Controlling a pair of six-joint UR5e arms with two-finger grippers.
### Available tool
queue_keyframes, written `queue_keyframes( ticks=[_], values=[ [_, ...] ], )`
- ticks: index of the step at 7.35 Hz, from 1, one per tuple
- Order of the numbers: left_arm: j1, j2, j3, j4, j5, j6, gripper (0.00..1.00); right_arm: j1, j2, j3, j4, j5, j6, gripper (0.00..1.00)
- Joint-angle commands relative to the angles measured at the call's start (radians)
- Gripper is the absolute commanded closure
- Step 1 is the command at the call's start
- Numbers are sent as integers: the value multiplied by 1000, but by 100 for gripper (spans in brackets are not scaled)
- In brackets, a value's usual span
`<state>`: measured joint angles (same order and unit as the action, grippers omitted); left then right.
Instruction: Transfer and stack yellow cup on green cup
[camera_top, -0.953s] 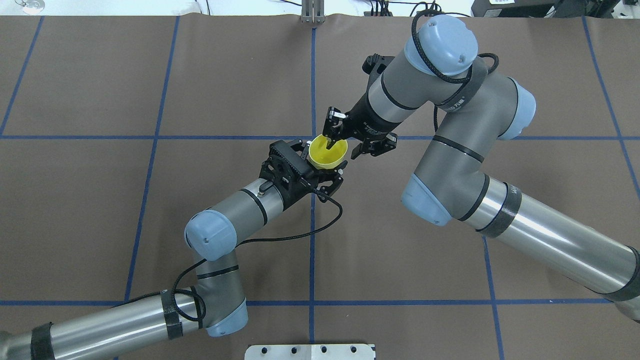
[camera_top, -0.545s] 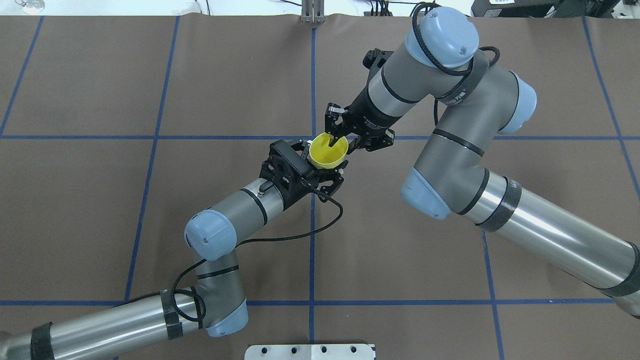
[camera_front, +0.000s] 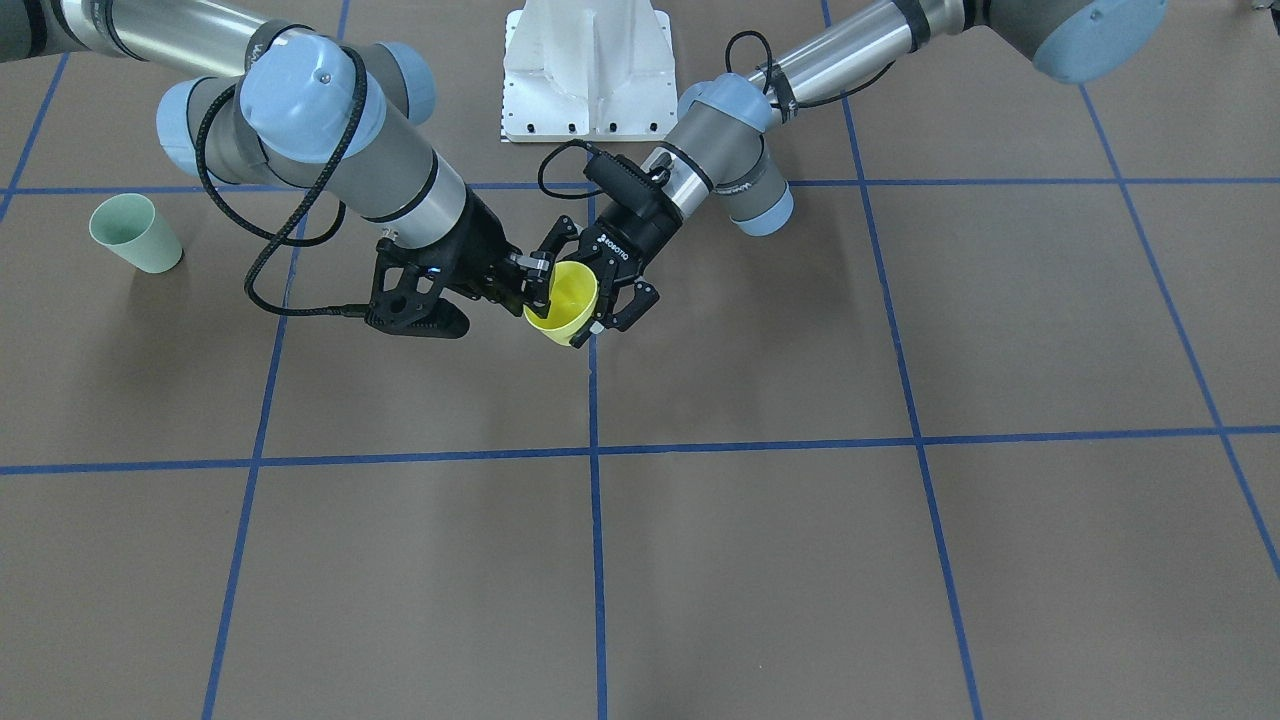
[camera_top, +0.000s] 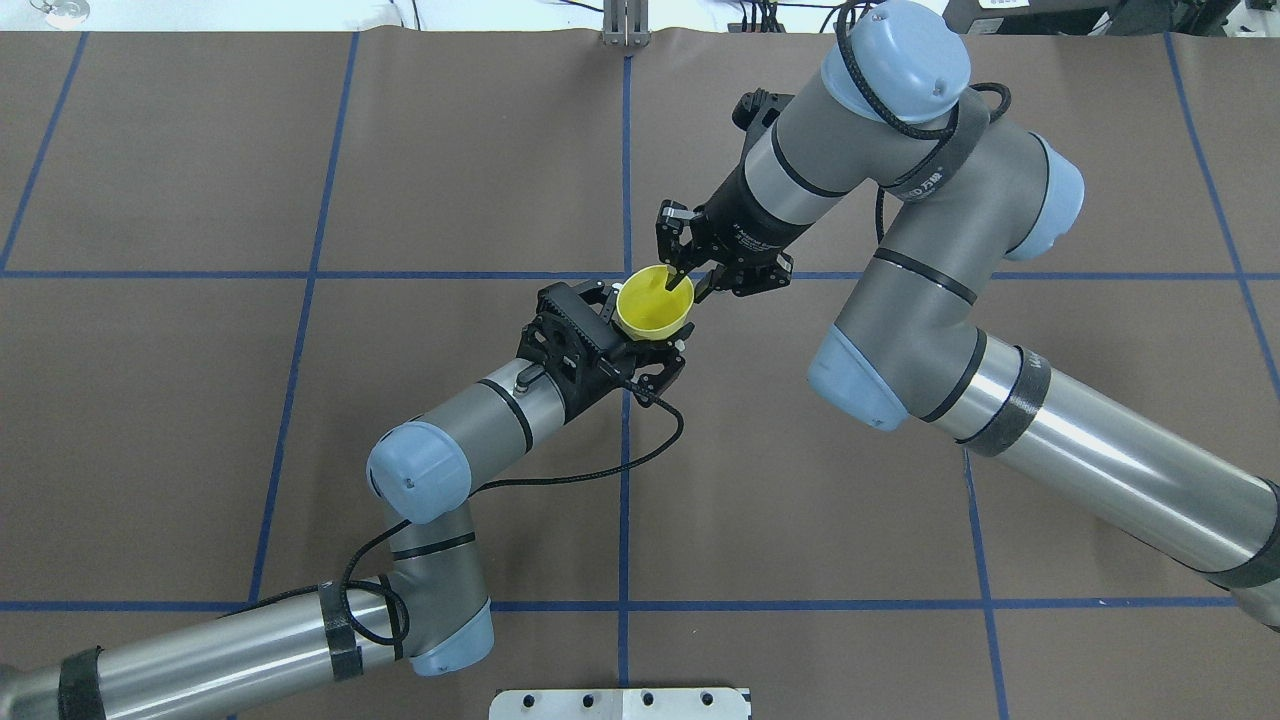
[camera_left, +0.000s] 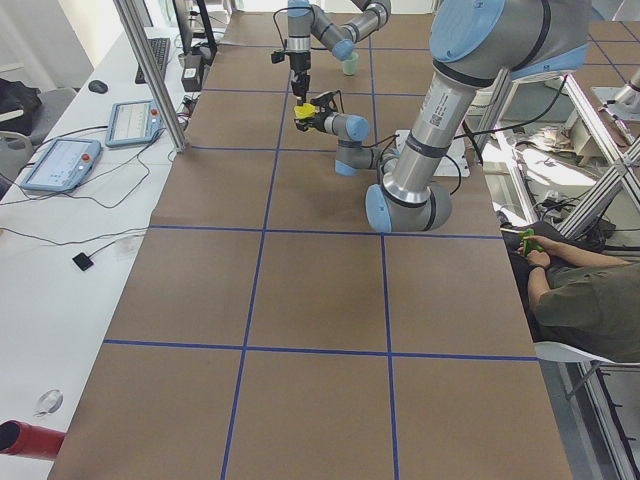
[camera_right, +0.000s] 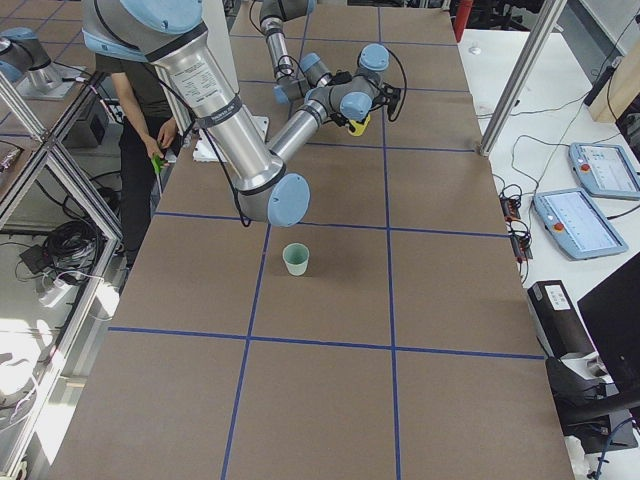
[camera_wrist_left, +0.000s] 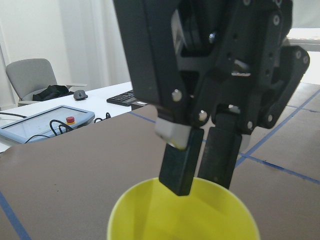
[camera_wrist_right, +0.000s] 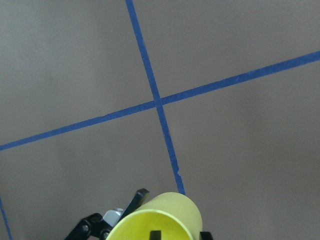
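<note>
Mid-air handover, well up off the table (camera_top: 300, 450). Holding the yellow cup (camera_top: 655, 303) mouth-up and slightly tilted, right between both sets of jaws.

Gripped low on the body by the left gripper (camera_top: 645, 332), with a finger on either side and the jaws closed only as far as the cup's wall lets them. Probably taken low on purpose, to leave the rim free for the other arm.

Set on that rim from above with the right gripper (camera_top: 687, 288). Jaws still part open, one finger down inside the mouth, the other just outside, the thin wall between them not yet pinched. Clear enough from the left wrist view, looking across at those two fingers. A sensible hold to take, too: nothing around the cup's outside to get in the way of nesting.

Over to the green cup (camera_front: 135, 233): upright on the table, well apart from both sets of jaws, out on the right arm's side. Hence the transfer, most likely.

Stacking not yet begun. Next, by the look of it: open the left jaws and clear them from the body. Worth watching that rim pinch, since a light cup held by one edge could swing or slip.
</note>
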<state>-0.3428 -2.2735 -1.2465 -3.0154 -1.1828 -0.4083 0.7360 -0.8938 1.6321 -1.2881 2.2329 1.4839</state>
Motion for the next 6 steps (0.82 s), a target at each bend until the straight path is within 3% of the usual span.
queue_keyframes(
  ticks=[1,4,5,6],
  values=[
    [1,-1,-1,1,0,-1,53,0,-5,0,1,1,-1,62],
    [1,-6,-1,1,0,-3,53,-6,-8,0,3,-1,1,67],
    [2,-6,-1,1,11,-3,53,-6,-8,2,3,1,1,78],
    [7,-4,1,1,35,-3,53,-6,-8,5,3,1,1,100]
  ],
)
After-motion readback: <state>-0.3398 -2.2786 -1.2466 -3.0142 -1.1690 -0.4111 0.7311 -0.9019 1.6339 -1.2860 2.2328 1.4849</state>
